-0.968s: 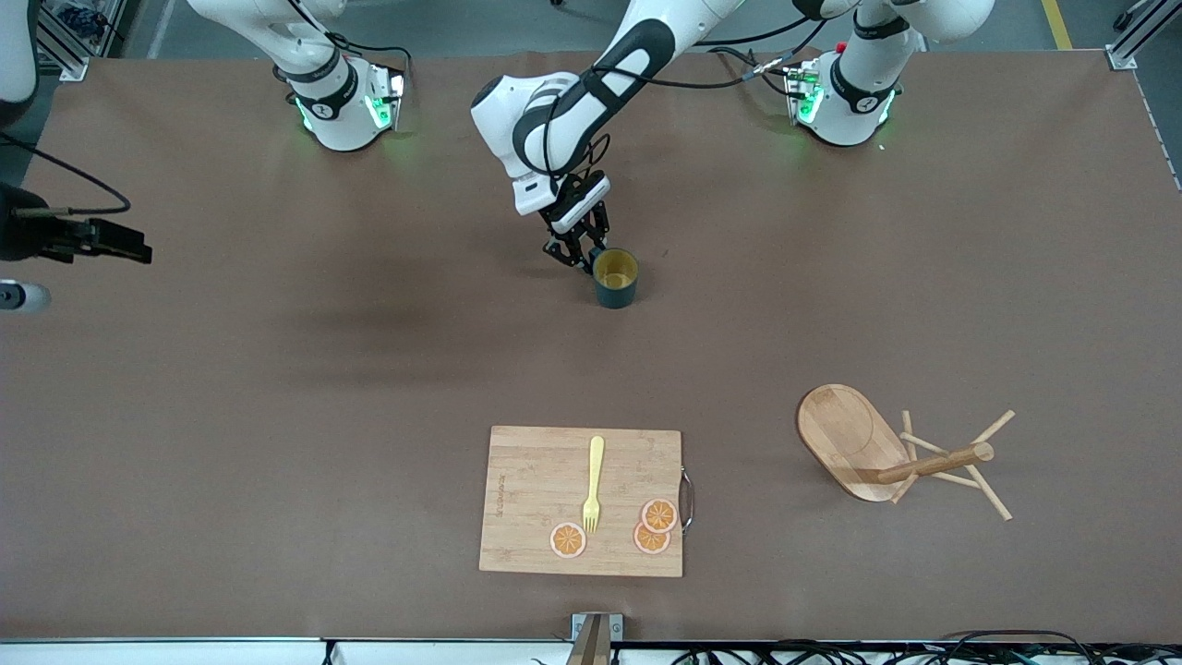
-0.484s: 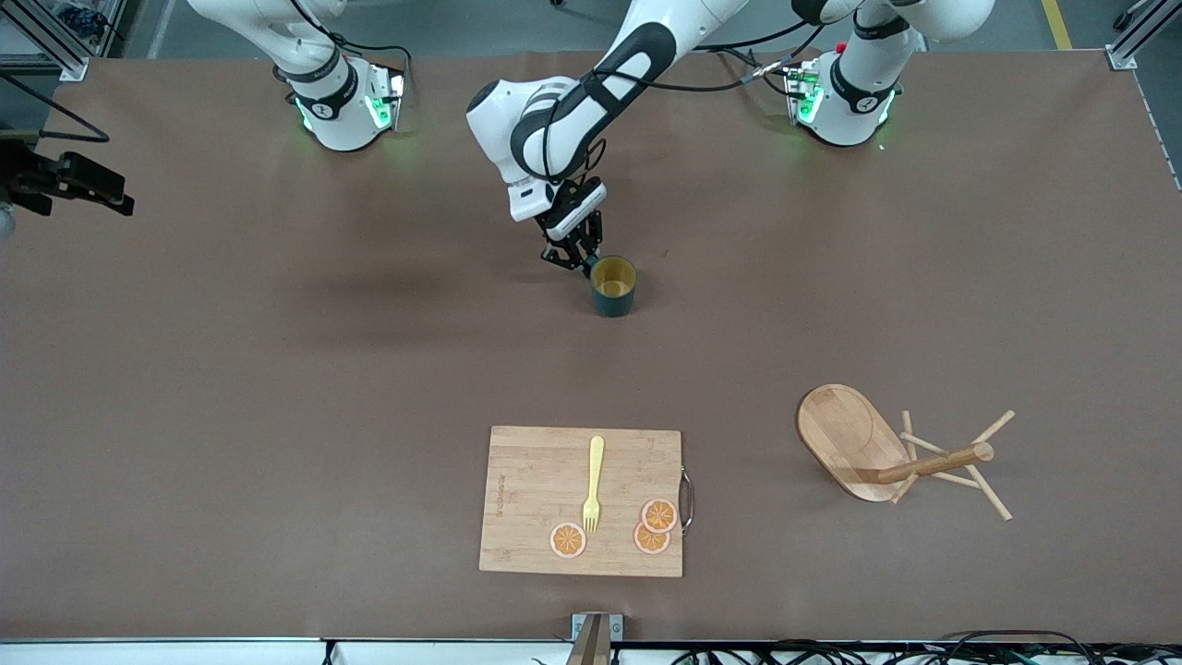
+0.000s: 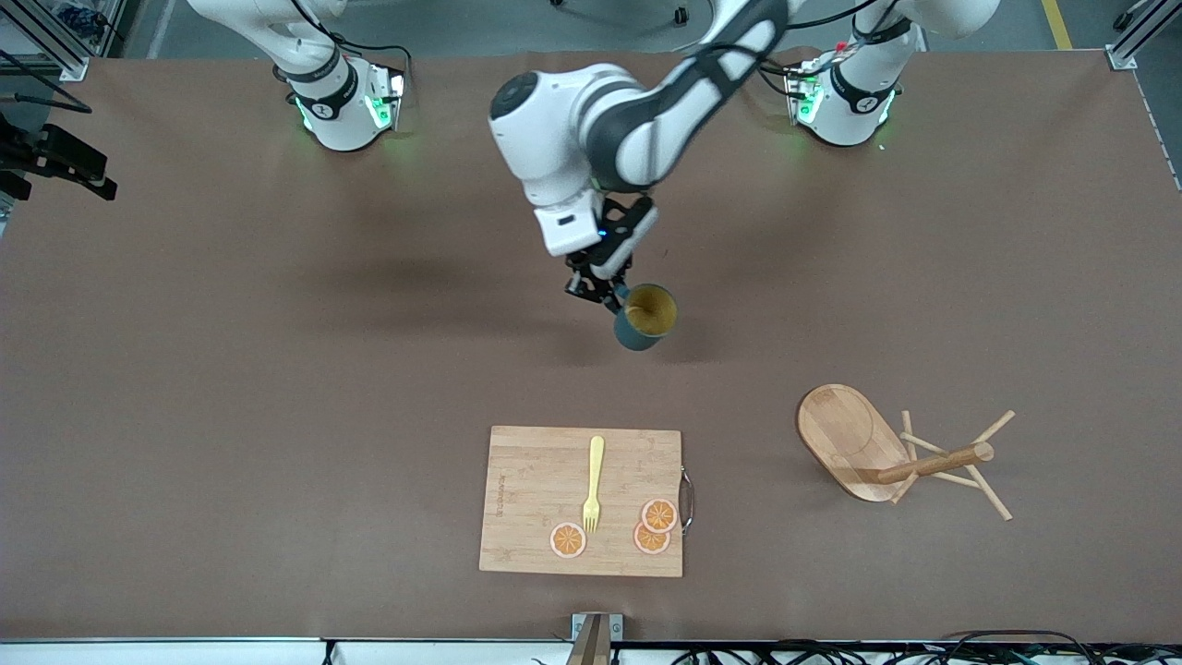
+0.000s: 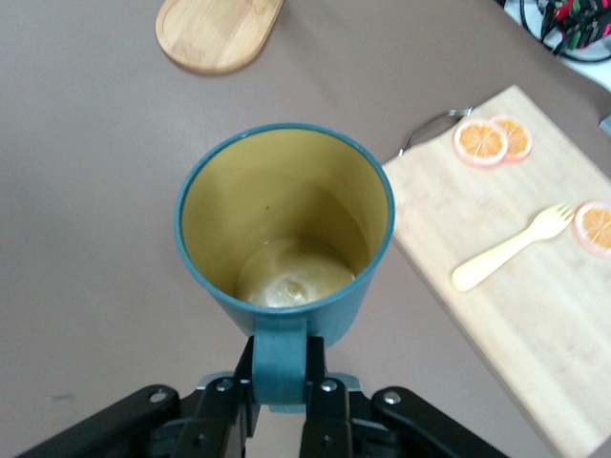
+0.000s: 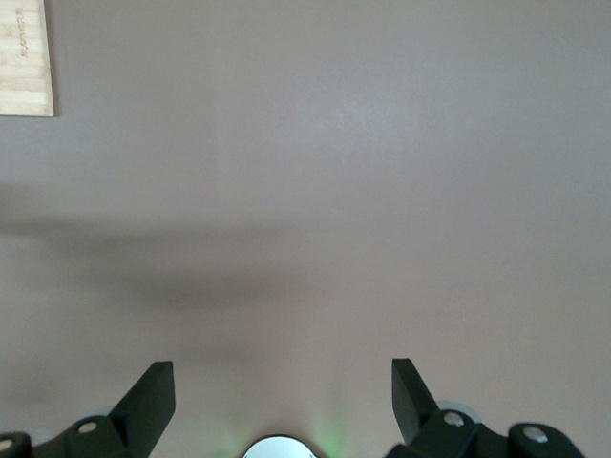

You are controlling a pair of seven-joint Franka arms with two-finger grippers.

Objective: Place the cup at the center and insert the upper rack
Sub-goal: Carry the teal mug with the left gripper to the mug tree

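My left gripper (image 3: pixel 605 294) is shut on the handle of the cup (image 3: pixel 646 316), a dark teal mug with a mustard-yellow inside. It holds the cup tilted, off the table, over the table's middle. In the left wrist view the fingers (image 4: pixel 325 405) clamp the handle below the cup (image 4: pixel 286 229). The upper rack (image 3: pixel 886 457), a light wooden mug tree, stands upright toward the left arm's end, its pegs off the table. Its oval base also shows in the left wrist view (image 4: pixel 218 33). My right gripper (image 5: pixel 282 377) is open and empty over the right arm's end of the table (image 3: pixel 69 164).
A bamboo cutting board (image 3: pixel 582 499) lies near the front edge with a yellow fork (image 3: pixel 593 482) and three orange slices (image 3: pixel 651 526) on it. It also shows in the left wrist view (image 4: pixel 535 315). The brown table (image 3: pixel 277 416) spreads around them.
My left gripper has lifted the cup off the table and carried it toward the front camera and the left arm's end, now tilted. The right gripper has drifted a little at the table's edge.
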